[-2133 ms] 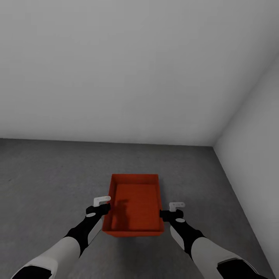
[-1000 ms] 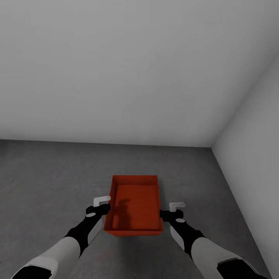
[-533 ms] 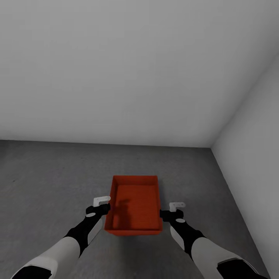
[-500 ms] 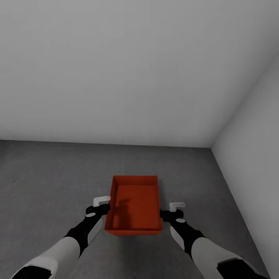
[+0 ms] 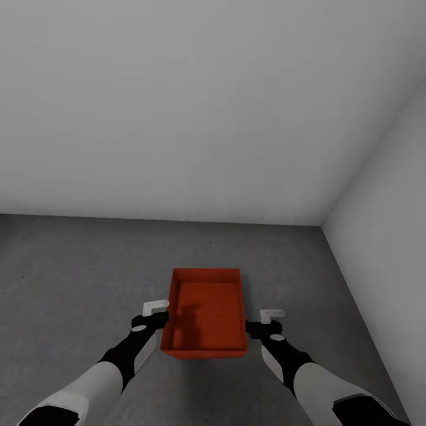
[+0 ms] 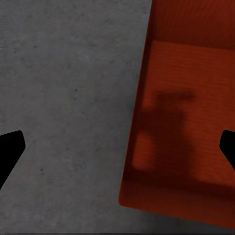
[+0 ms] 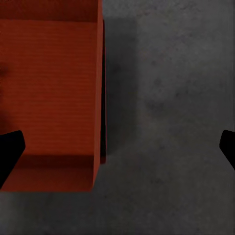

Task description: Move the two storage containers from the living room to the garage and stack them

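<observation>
Now | storage container (image 5: 204,313): orange-red, open-topped (empty), stacked on a second container | both end effectors spread wide, empty

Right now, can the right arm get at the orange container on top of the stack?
Probably yes. The orange container sits on top of another container, between both arms. The right gripper hangs open just beside its right wall, and in the right wrist view that wall lies between the spread fingertips with nothing blocking it.

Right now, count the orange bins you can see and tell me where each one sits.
2. One orange bin sits on top of the other on the grey concrete floor, between the left pincer and the right pincer, near the corner of the white walls. The lower bin's edge shows along the right side.
</observation>
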Controlling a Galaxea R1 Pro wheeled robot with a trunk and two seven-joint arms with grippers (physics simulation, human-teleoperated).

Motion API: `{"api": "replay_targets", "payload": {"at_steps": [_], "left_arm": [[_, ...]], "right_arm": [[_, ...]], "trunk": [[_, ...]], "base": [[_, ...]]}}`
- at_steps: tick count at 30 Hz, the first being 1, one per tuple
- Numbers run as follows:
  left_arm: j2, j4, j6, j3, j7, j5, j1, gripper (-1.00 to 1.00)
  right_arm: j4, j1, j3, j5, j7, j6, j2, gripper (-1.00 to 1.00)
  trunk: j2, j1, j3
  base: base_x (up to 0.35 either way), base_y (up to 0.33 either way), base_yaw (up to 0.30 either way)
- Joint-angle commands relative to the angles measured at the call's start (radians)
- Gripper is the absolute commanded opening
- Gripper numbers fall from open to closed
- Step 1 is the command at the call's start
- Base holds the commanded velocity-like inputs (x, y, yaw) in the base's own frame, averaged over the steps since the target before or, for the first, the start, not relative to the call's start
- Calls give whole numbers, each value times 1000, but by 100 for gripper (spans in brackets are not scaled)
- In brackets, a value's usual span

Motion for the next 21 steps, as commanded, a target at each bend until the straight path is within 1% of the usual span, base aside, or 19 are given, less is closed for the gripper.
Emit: {"api": "replay_targets", "payload": {"at_steps": [1, 6, 9, 14, 21], "left_arm": [[1, -1, 2, -9, 7, 10, 0, 100], [2, 0, 3, -9, 7, 10, 0, 100], [2, 0, 3, 1, 7, 10, 0, 100], [3, 1, 2, 6, 7, 10, 0, 100], [2, 3, 3, 6, 7, 10, 0, 100]], "right_arm": [[1, -1, 9, -11, -4, -4, 0, 100], [0, -1, 10, -11, -3, -2, -1, 100], [0, -1, 9, -11, -2, 4, -1, 100], [0, -1, 10, -11, -2, -1, 0, 100], [1, -1, 9, -12, -3, -1, 0, 100]], "trunk": [[6, -4, 2], [41, -23, 18], [62, -34, 27], [97, -53, 43], [146, -80, 65]], "base": [[0, 0, 0], [0, 0, 0], [0, 0, 0], [0, 0, 0], [0, 0, 0]]}}
